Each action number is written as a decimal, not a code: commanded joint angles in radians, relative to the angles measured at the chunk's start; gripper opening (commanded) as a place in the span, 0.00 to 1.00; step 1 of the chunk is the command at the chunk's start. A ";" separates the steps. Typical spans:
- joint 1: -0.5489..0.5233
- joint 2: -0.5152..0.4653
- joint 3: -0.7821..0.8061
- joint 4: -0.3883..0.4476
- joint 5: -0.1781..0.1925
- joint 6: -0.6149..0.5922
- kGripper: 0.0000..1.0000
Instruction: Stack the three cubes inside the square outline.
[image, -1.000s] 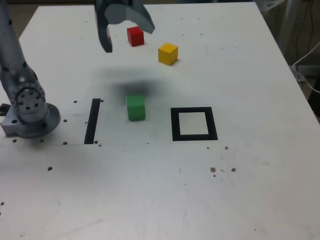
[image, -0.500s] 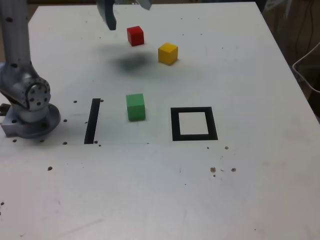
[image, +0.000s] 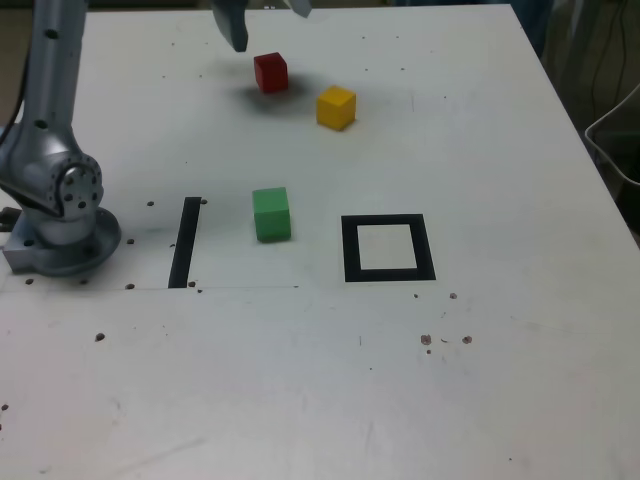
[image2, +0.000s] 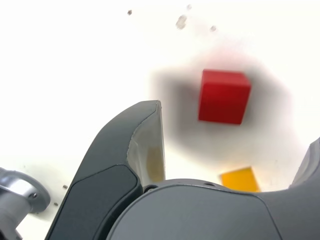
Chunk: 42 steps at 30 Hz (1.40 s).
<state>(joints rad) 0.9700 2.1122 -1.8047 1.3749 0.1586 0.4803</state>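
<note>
grey arm, rounded joints; dark grey gripper, 2 curved fingers.

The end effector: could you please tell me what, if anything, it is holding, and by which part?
Nothing is held; the end effector is open, with the red cube on the table.

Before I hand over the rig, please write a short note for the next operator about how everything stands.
Gripper: jaws open and empty, above the table near the red cube.
Red cube: on the table, under the gripper's shadow.
Yellow cube: on the table, to the red cube's right in the exterior view.
Green cube: on the table, between the black strip and the square outline.
Done: nothing stacked; outline empty.
Left: all three cubes to place and stack inside it.
</note>
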 joint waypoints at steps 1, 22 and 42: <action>0.007 0.014 -0.003 -0.001 0.018 0.001 1.00; -0.001 0.106 -0.008 -0.038 0.026 0.009 0.97; -0.008 0.132 0.005 -0.056 0.009 0.014 0.84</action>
<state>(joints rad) 0.9635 2.2375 -1.8039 1.3242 0.1678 0.4925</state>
